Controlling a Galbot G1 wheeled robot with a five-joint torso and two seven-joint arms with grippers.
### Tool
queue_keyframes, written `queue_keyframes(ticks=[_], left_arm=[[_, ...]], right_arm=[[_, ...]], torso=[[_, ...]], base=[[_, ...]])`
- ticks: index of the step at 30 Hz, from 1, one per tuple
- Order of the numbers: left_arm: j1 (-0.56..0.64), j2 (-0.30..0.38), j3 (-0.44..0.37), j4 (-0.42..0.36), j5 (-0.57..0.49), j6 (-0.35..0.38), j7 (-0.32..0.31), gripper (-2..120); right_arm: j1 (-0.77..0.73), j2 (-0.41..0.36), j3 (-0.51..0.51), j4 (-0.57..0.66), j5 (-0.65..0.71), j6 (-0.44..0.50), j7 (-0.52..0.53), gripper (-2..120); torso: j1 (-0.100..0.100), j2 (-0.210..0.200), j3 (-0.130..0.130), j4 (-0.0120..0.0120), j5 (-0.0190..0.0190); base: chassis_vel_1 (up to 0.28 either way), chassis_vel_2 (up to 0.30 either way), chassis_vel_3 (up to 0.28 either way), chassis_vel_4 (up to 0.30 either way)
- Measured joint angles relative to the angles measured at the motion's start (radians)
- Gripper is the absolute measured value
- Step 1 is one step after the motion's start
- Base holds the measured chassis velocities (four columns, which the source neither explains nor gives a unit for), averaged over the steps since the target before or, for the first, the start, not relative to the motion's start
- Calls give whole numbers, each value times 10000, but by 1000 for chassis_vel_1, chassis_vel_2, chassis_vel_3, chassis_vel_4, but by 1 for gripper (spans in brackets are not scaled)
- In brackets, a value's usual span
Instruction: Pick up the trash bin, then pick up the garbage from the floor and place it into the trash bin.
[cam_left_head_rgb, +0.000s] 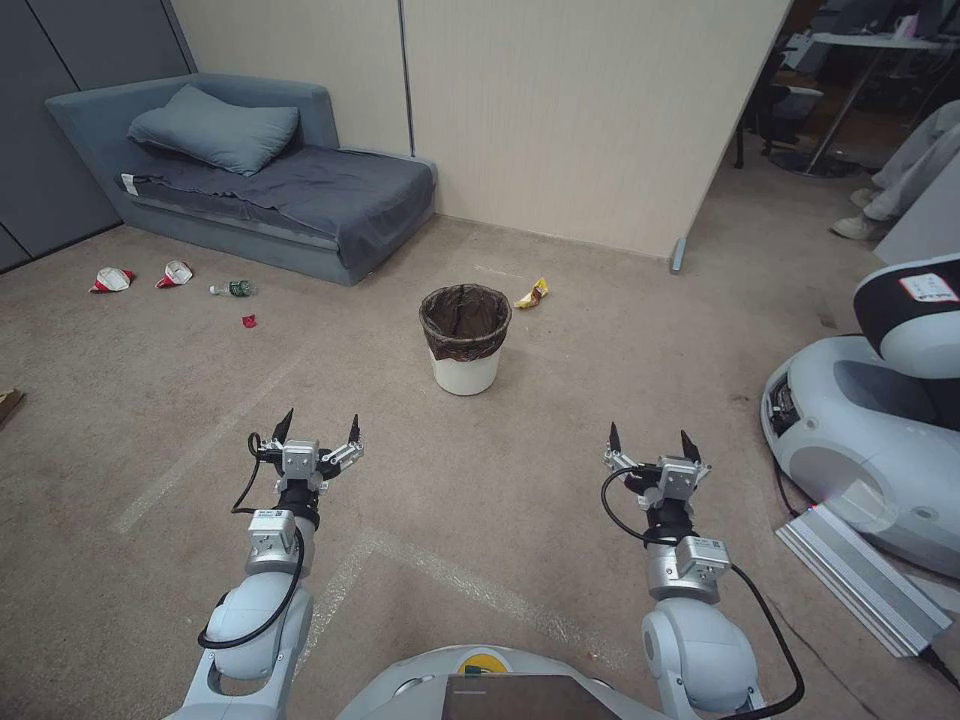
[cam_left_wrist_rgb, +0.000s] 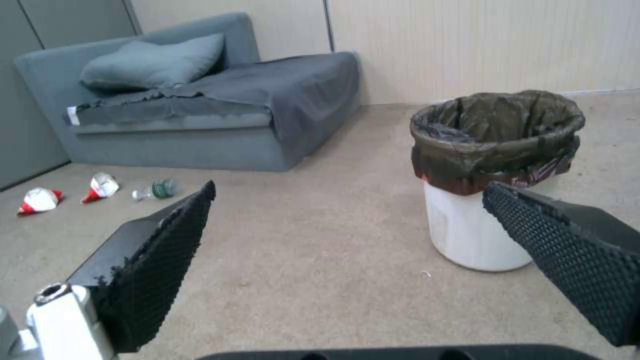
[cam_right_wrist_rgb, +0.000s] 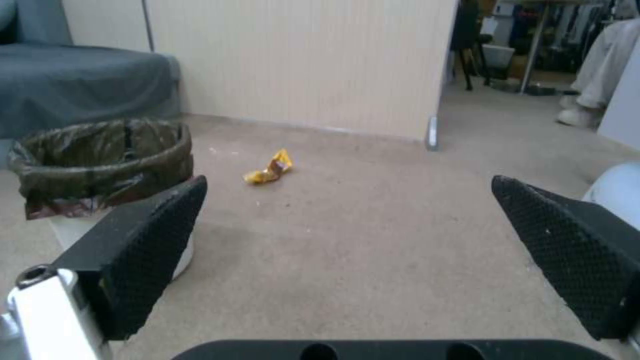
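Both grippers hang nearest, left gripper (cam_left_head_rgb: 318, 427) at 7 o'clock and right gripper (cam_left_head_rgb: 650, 440) at 5 o'clock of the small white plastic trash bin with dark liner (cam_left_head_rgb: 465, 338), jaws spread wide, holding nothing. Picking up the bin looks not yet begun; next calls for closing in on its rim. Bare carpet lies between. A yellow snack wrapper (cam_left_head_rgb: 532, 294) sits at the bin's 1 o'clock; crushed red-and-white cups (cam_left_head_rgb: 113, 280) lie far toward 10 o'clock.

Two glossy white jointed arms with silver-grey wrist blocks bearing small labels. A black cable loops along each forearm. The left gripper (cam_left_head_rgb: 318, 432) and right gripper (cam_left_head_rgb: 650, 442) have silver metal bodies and pointed black fingers (cam_left_wrist_rgb: 160, 260) faced with diamond-textured rubber pads. White rounded torso below, with a yellow sticker and dark flat panel.
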Motion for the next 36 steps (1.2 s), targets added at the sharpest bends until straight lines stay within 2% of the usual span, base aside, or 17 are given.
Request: queue_keyframes(ticks=[36], left_arm=[[284, -6, -74, -396, -127, 187, -47, 100]], right_arm=[[-231, -26, 88, 282, -96, -217, -250, 100]], torso=[[0, 0, 0, 0, 1]], base=[[0, 0, 0, 0]])
